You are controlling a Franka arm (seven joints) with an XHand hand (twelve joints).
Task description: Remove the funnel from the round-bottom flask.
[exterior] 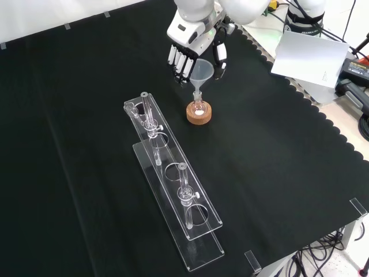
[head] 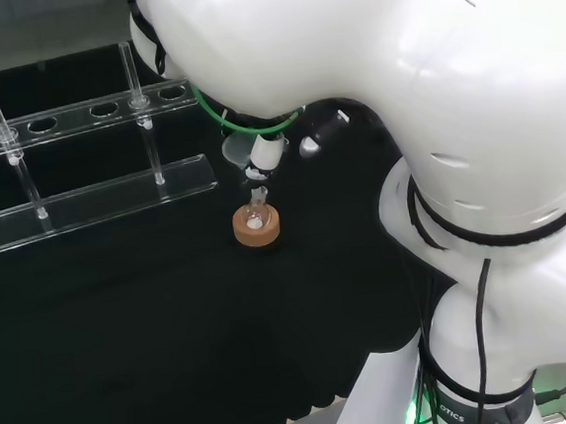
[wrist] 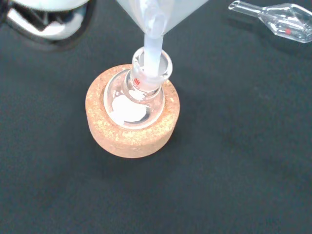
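We see our hand point(exterior: 193, 52) with fingers curled about the cone of the funnel point(exterior: 201, 72). Just below the hand, the funnel's stem sits in the neck of the flask point(exterior: 198, 108), which rests on a cork ring point(exterior: 199, 116) on the table point(exterior: 277, 150).

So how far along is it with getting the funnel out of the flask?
Approach looks done: the hand is at the funnel, fingers either side of its cone. The funnel's stem still sits in the neck of the round-bottom flask on its cork ring. Left: lift the funnel clear.
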